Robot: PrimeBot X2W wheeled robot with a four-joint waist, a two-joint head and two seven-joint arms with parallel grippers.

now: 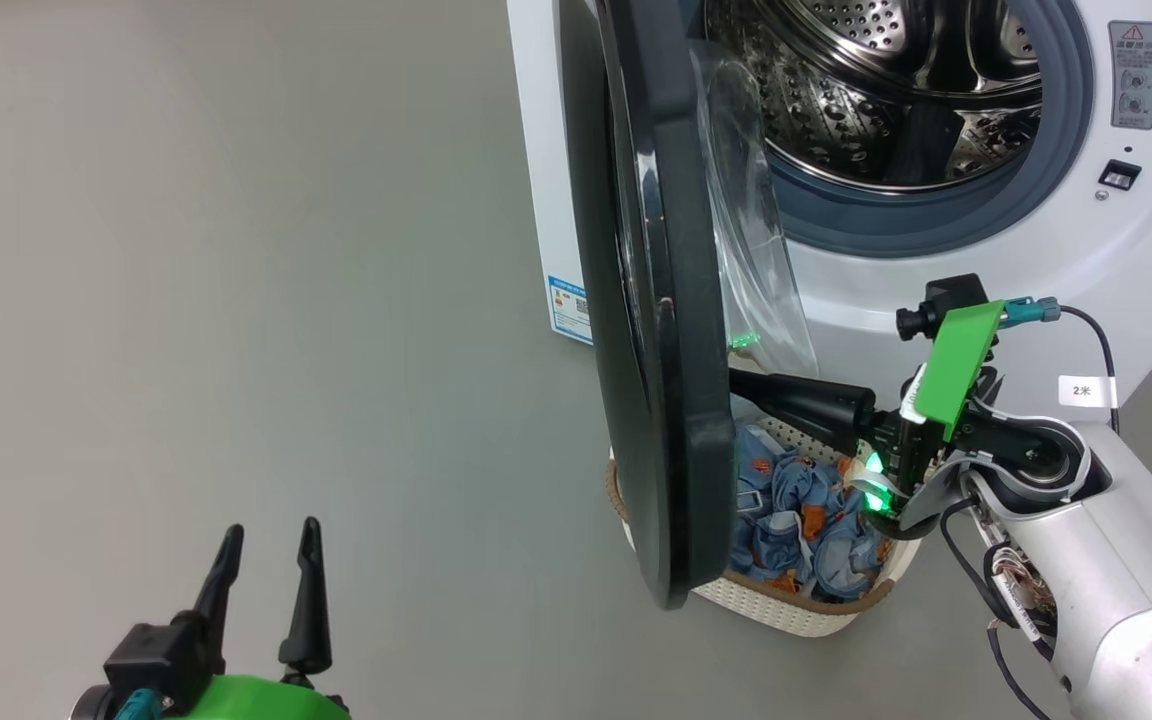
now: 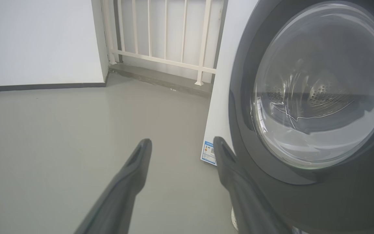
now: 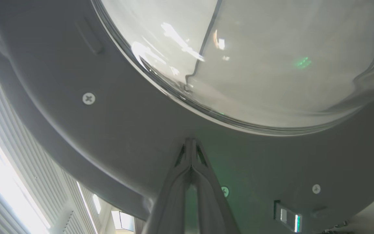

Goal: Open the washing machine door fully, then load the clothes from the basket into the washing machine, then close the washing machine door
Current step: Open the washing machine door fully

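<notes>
The washing machine door [image 1: 656, 330] stands roughly edge-on to the head camera, swung well out from the white washing machine [image 1: 936, 270], whose steel drum [image 1: 886, 90] is bare. My right gripper [image 1: 741, 385] is shut, its tips pressed against the door's dark grey inner face [image 3: 135, 136] just below the glass bowl [image 3: 255, 58]. Below it the basket [image 1: 806, 610] sits on the floor, holding the light blue printed clothes [image 1: 806, 520], partly hidden by the door. My left gripper [image 1: 271, 545] hangs open at the lower left with nothing in it, left of the door's outer face [image 2: 320, 201].
Grey floor [image 1: 236, 300] spreads to the left of the machine. In the left wrist view a white wall [image 2: 34, 39] and a white railing [image 2: 164, 35] stand behind the machine. A blue label sticker [image 1: 568, 308] marks the machine's lower left corner.
</notes>
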